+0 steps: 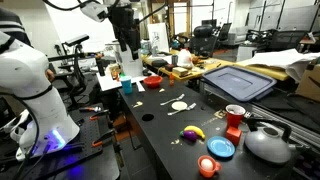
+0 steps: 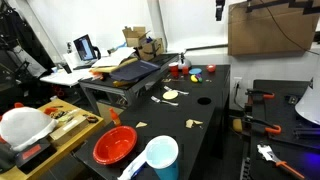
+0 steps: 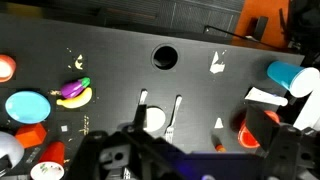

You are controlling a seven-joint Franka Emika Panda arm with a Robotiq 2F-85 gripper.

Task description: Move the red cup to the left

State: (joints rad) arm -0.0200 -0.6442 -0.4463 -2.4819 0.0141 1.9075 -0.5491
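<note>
Your tool [image 1: 127, 50] hangs high over the table's [image 1: 165, 135] far end; it's wide open. The red cup [image 1: 234, 116] stands upright near right, beside a blue plate [image 1: 221, 148]. Descend straight and grip mid-wall, because this dark, crowded lab table leaves little room.

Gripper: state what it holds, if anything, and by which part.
Nothing is held. The gripper hangs high above the table with nothing between its fingers; the red cup stands far from it.
</note>
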